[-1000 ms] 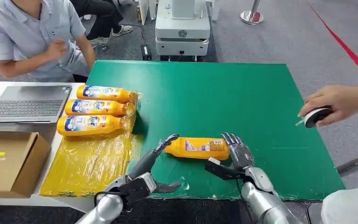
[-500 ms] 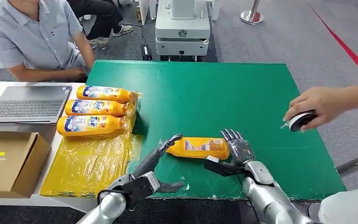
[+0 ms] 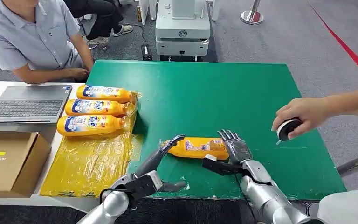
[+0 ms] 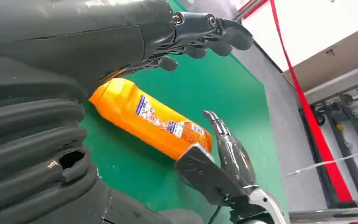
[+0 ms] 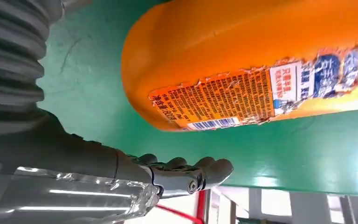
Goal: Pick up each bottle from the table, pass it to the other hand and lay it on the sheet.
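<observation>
An orange bottle (image 3: pixel 199 148) lies on its side on the green table (image 3: pixel 242 93), flanked by the robot's hands. The right hand (image 3: pixel 230 150), fingers spread, has edged against the bottle's base; the left hand (image 3: pixel 161 156), also holding nothing, reaches over its cap end. A person's hand (image 3: pixel 303 114) beyond the bottle has drifted closer. Three bottles (image 3: pixel 95 112) already rest on the yellow sheet (image 3: pixel 88 163); the grasp seems imminent.

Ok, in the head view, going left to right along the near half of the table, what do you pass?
Cardboard box → yellow sheet → left hand → orange bottle lying on the green mat → right hand → a person's hand holding a small round object.
</observation>
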Tool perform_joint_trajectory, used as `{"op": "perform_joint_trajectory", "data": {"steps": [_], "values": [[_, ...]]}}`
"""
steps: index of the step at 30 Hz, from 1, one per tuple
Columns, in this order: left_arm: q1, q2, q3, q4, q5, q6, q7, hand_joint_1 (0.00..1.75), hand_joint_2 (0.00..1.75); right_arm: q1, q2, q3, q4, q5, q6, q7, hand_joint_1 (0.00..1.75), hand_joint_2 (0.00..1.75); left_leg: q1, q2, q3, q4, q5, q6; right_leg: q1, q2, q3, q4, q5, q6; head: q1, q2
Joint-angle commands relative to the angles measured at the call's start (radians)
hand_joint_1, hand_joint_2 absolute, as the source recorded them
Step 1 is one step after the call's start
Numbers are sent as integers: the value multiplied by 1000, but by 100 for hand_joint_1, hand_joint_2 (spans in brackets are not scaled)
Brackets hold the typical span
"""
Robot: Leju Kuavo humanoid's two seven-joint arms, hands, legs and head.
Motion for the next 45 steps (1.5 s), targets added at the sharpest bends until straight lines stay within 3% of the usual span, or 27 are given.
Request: {"op": "perform_joint_trajectory", "data": {"steps": [1, 29, 34, 45], "values": [[-79, -9, -26, 18, 1, 11, -16, 0, 175, -73, 8, -68, 40, -79, 59, -47, 0, 175, 0, 0, 0, 0, 0, 0, 0, 0, 0, 0, 0, 0, 0, 0], [-87, -9, -29, 24, 3, 23, -21, 0, 175, -96, -4, -63, 34, -75, 39, -64, 0, 175, 0, 0, 0, 0, 0, 0, 0, 0, 0, 0, 0, 0, 0, 0], [-95, -12, -30, 44, 2, 25, -22, 0, 175, -95, 20, -162, 32, -216, 167, -148, 0, 175, 0, 0, 0, 0, 0, 0, 0, 0, 0, 0, 0, 0, -1, 0], [-118, -22, -32, 70, -5, 31, -23, 0, 175, -108, 4, -116, 42, -180, 190, -140, 0, 175, 0, 0, 0, 0, 0, 0, 0, 0, 0, 0, 0, 0, 0, 0]]}}
